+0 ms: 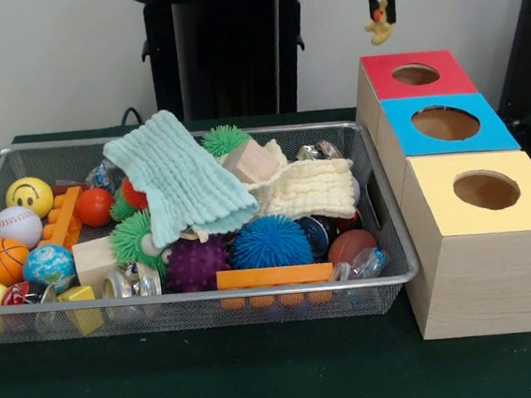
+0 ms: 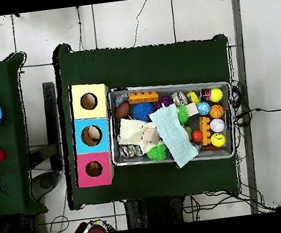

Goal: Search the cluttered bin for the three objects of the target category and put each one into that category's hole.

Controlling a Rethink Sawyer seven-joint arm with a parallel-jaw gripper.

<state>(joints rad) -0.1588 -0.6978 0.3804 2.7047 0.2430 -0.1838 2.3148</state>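
Dangling from the tool (image 1: 379, 0), a yellow toy (image 1: 380, 26) shows in both views.

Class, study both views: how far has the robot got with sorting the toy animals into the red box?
In hand: the gripper hangs beyond the red-topped box, its fingers shut on a small yellow toy animal. Already done: that toy is out of the wire bin. Left: dropping it in. Whether other animals are already in the box or buried under the cloths cannot be told.

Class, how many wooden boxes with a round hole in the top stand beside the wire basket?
3, in one row beside the basket: red-topped box farthest back, blue-topped box in the middle, yellow-topped box nearest the camera.
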